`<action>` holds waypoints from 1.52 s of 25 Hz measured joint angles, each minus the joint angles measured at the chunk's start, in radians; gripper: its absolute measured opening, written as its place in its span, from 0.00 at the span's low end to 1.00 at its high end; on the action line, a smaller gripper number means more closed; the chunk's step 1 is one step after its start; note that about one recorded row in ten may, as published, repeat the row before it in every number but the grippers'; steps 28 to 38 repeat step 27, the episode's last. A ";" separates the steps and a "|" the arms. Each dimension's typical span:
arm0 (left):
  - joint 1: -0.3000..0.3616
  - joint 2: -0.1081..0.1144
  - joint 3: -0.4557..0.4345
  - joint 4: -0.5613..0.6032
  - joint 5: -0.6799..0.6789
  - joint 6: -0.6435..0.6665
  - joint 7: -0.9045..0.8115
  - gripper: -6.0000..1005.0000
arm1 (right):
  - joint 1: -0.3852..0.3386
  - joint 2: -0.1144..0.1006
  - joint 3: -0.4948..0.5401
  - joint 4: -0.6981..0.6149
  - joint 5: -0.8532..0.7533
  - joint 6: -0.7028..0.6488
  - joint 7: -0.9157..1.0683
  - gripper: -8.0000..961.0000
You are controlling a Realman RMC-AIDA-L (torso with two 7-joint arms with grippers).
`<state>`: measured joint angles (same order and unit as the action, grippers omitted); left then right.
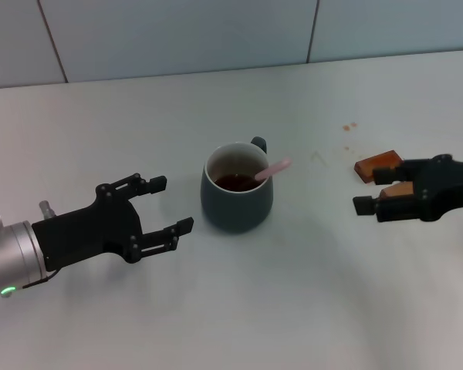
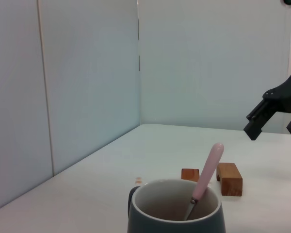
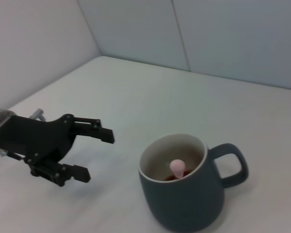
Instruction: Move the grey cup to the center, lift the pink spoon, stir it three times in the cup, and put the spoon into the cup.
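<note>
Nearest us, our left hand (image 1: 170,204) is hovering open beside the dark slate-grey rounded ceramic mug (image 1: 236,200) sitting mid-tabletop (image 1: 239,308). Inside it, the slim pink-handled metal spoon (image 1: 272,170) is leaning; our right hand (image 1: 364,189) is hanging open over brown wooden blocks (image 1: 378,166).

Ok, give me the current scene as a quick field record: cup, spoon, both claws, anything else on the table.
cup: grey cup upright near table centre, handle turned away from the robot, dark liquid inside
spoon: pink spoon standing in the cup, handle leaning on the rim toward the robot's right
left claw: left claw open, left of the cup, apart from it, holding nothing
right claw: right claw open, right of the cup, holding nothing
other: two wooden blocks by the right claw
task state: spoon already in cup
</note>
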<state>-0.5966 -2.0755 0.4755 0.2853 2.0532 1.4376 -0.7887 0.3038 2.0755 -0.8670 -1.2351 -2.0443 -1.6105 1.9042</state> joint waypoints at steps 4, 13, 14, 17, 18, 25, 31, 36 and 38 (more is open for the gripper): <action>-0.001 0.000 0.000 -0.006 0.000 -0.004 0.000 0.79 | 0.019 0.000 0.007 0.047 0.000 0.002 -0.035 0.81; -0.002 0.000 0.008 -0.011 0.001 -0.011 0.000 0.79 | 0.028 0.004 -0.001 0.052 0.003 0.012 -0.079 0.81; -0.003 0.000 0.008 -0.011 0.001 -0.011 0.000 0.79 | 0.028 0.005 -0.001 0.052 0.003 0.012 -0.079 0.81; -0.004 0.000 0.008 -0.012 0.001 -0.011 -0.001 0.79 | 0.027 0.005 0.002 0.053 0.003 0.012 -0.079 0.81; -0.005 0.000 0.008 -0.012 0.001 -0.011 -0.002 0.79 | 0.028 0.005 0.003 0.053 0.003 0.012 -0.079 0.81; -0.005 0.000 0.008 -0.012 0.001 -0.011 -0.005 0.79 | 0.029 0.005 0.002 0.060 0.004 0.012 -0.079 0.81; -0.005 0.000 0.008 -0.012 0.001 -0.011 -0.008 0.79 | 0.030 0.005 -0.001 0.060 0.005 0.012 -0.079 0.81; -0.005 0.000 0.008 -0.012 0.001 -0.011 -0.008 0.79 | 0.030 0.005 -0.001 0.060 0.005 0.012 -0.079 0.81; -0.005 0.000 0.008 -0.012 0.001 -0.011 -0.008 0.79 | 0.030 0.005 -0.001 0.060 0.005 0.012 -0.079 0.81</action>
